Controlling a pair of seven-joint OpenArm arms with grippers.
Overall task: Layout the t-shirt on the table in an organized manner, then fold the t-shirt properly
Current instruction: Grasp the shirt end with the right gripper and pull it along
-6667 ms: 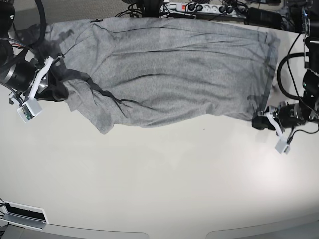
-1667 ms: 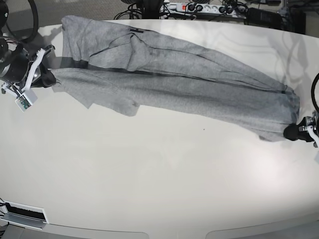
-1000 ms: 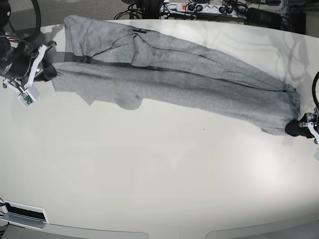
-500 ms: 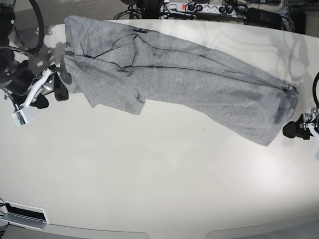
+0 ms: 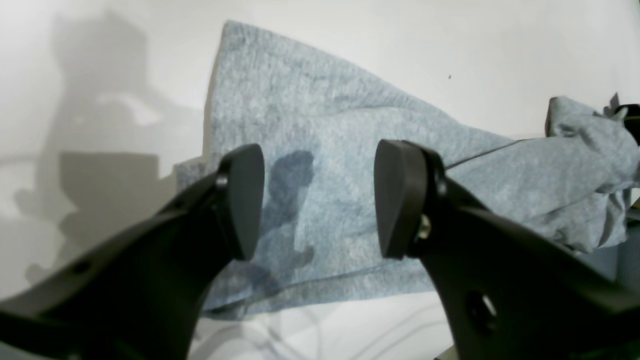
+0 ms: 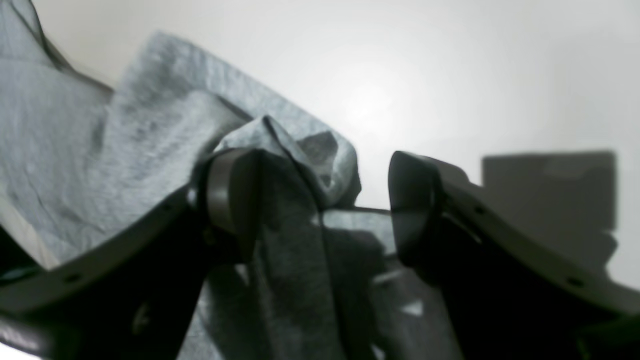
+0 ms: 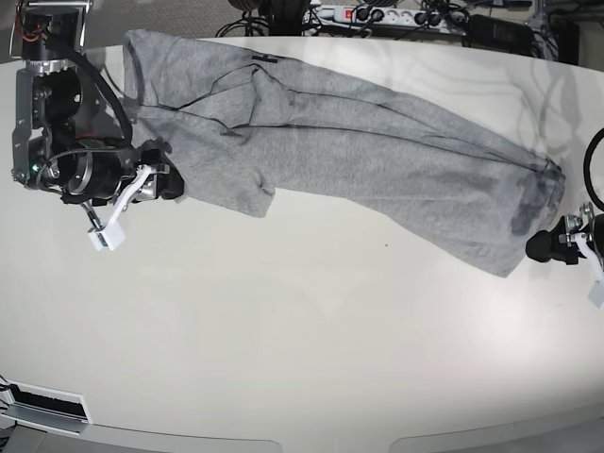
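The heather-grey t-shirt (image 7: pixel 359 160) lies bunched in a long diagonal band on the off-white table (image 7: pixel 302 330), from back left to the right edge. My right gripper (image 7: pixel 170 184) is at the shirt's left end, by the sleeve. In the right wrist view it (image 6: pixel 322 205) is open, and a fold of the shirt (image 6: pixel 150 130) rests against one finger (image 6: pixel 232 200). My left gripper (image 7: pixel 533 247) sits just off the shirt's right end. The left wrist view shows it (image 5: pixel 320 200) open above the shirt (image 5: pixel 325 135), with nothing gripped.
A power strip (image 7: pixel 377 14) and tangled cables run along the table's far edge. A flat white and black device (image 7: pixel 47 406) sits at the front left corner. The right arm's bulky body (image 7: pixel 57 104) stands beside the shirt's left end.
Both grippers opened and let go of the shirt's ends, and the cloth slackened. The right arm swung in toward the shirt's near left sleeve. The left gripper drew slightly back from the hem.
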